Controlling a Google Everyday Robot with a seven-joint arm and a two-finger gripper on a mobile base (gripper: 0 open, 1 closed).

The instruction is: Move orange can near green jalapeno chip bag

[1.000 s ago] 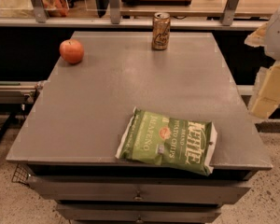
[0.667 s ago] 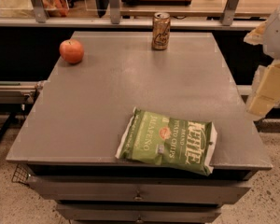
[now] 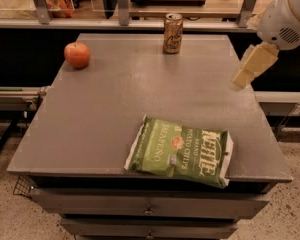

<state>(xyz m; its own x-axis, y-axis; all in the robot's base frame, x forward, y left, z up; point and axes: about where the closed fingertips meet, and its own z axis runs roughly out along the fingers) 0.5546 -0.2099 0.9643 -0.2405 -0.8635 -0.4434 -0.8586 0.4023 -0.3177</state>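
The orange can stands upright at the far edge of the grey table, a little right of the middle. The green jalapeno chip bag lies flat near the front edge, right of centre, its lettering turned sideways. My gripper, cream-coloured under a white arm, hangs over the table's right edge. It is to the right of the can and a little nearer to me, well apart from it, and holds nothing.
A round red-orange apple sits at the far left of the table. A shelf with metal posts runs behind the table. Drawers are below the front edge.
My arm and gripper have moved left and farther away, from beside the table's right side to over its right edge. The can, bag and apple have not moved.
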